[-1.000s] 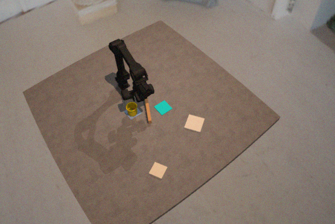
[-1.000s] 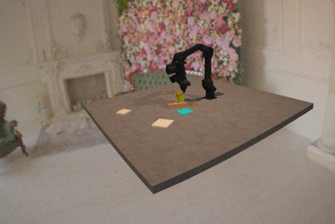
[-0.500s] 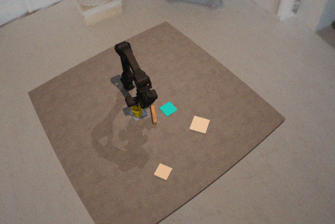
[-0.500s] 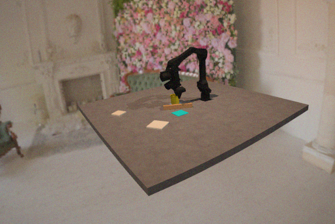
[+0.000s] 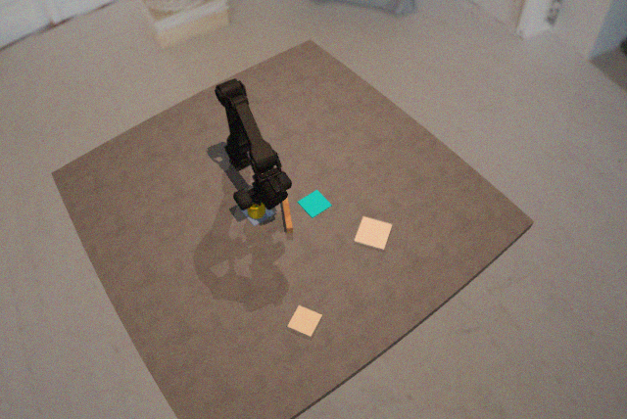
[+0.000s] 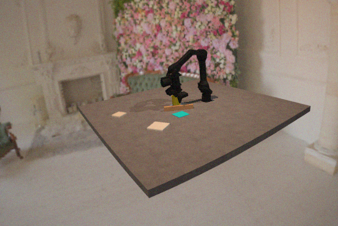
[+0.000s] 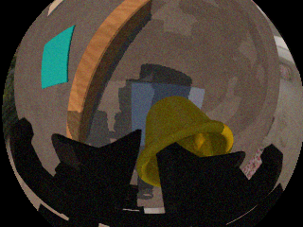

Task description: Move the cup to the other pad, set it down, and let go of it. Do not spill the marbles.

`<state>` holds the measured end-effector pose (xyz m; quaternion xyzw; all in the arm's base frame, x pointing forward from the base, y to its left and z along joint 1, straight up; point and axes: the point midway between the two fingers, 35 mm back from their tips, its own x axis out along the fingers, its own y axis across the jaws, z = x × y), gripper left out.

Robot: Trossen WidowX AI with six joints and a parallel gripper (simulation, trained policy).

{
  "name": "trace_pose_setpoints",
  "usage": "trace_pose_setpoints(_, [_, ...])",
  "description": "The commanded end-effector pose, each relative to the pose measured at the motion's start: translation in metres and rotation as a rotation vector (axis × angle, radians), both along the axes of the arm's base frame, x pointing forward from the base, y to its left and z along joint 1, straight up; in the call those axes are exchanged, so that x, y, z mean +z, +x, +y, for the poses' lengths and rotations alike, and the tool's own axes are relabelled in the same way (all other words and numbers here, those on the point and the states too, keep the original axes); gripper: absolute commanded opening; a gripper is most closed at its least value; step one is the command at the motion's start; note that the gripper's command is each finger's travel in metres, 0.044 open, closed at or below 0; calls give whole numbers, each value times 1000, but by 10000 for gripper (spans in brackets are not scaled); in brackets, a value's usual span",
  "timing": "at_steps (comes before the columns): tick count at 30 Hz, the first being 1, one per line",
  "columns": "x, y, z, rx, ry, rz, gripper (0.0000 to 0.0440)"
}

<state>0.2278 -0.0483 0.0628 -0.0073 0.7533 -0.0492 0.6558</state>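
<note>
Black end effector (image 5: 261,204) (image 6: 177,98) (image 7: 149,134) points down at the yellow cup (image 5: 256,210) (image 6: 175,100) (image 7: 172,115).

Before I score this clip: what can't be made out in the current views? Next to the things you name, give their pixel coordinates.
- Grip on the yellow cup (image 5: 257,210) (image 6: 175,100) (image 7: 172,115): the wrist view shows the tool (image 7: 149,134) at its rim, but the dark fingers hide any contact.
- Marbles: the top view's arm covers the cup's mouth; in the wrist view, fingers and rim hide most of the inside.
- Blue pad (image 7: 139,101): in the exterior view, mostly behind the wooden bar (image 6: 178,107).
</note>
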Motion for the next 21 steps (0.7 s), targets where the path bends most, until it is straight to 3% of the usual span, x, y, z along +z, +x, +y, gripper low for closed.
trace_pose_setpoints(1, [-2, -1, -1, 34, 6, 5, 12])
trace_pose_setpoints(21, [42, 23, 5, 133, 29, -94, 4])
